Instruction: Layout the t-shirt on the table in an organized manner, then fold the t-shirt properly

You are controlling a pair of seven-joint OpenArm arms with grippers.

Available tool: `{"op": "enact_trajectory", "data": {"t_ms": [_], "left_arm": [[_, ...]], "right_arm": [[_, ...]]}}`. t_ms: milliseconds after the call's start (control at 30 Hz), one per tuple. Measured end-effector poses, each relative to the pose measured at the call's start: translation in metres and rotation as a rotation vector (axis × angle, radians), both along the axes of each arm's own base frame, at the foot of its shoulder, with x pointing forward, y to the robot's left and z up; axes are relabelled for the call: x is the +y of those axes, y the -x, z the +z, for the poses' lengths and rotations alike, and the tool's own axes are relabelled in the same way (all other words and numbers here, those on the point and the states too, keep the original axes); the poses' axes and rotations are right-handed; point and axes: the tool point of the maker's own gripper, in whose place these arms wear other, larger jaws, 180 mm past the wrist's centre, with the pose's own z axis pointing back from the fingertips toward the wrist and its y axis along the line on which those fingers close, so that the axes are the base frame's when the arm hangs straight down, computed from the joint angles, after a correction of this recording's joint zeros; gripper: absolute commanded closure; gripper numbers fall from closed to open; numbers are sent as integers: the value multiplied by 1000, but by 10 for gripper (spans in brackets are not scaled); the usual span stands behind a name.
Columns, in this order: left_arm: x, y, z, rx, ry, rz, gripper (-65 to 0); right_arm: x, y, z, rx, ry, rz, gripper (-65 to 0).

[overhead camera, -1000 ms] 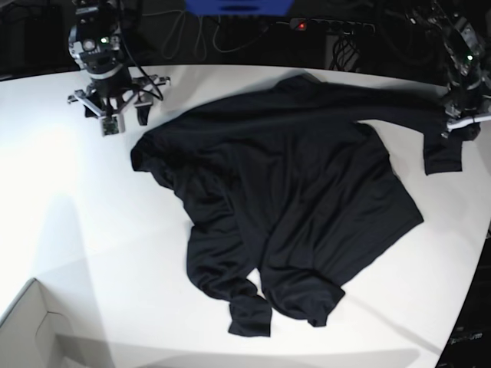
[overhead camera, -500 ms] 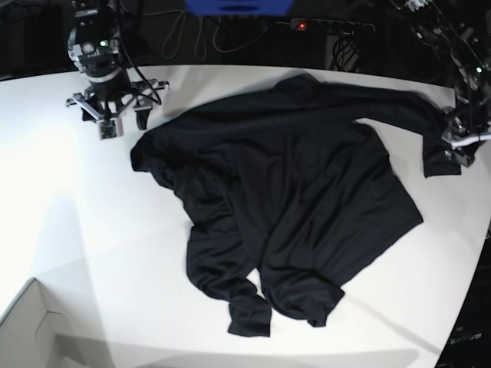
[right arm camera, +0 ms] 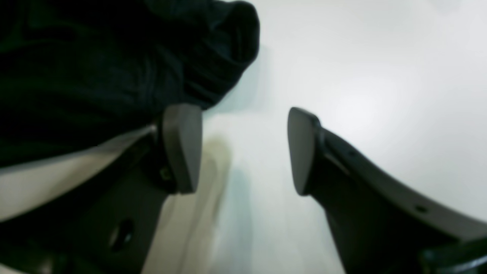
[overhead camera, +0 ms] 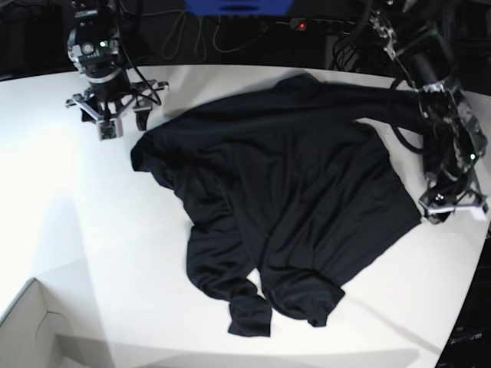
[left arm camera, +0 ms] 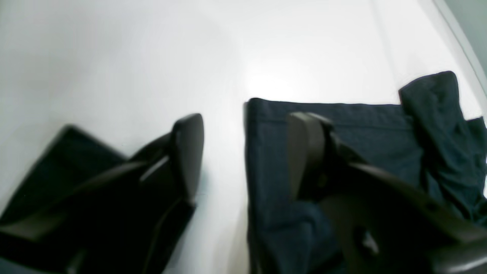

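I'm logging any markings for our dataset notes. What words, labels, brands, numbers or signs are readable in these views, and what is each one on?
None can be read in any view.
The t-shirt is plain black with no print showing.
The table is bare white, unmarked.
The left gripper and right gripper show no lettering on their fingers.
The blue object at the far edge shows no legible text.
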Motion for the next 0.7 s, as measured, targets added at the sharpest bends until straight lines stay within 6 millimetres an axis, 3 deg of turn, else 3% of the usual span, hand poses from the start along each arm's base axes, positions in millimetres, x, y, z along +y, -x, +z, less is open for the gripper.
{"op": "enact_trajectory", "data": {"t_ms": [133,300,533,700], "left_arm": [[-3,-19,-13,-8,-56,-13,-337],[-18,-26,-43,27,-126,-68,-337],[-19,-40,-48,5,-139,-56,-323],[-16,-39,-50,12,-135,-49,-111]], "right_arm": [[-1,0,0,-1,4,1,-365],[-1,0,0,1,5,2,-365],[0,0,0,-1,5,2,-365],[2,-4,3,-10,3,7,-365]]}}
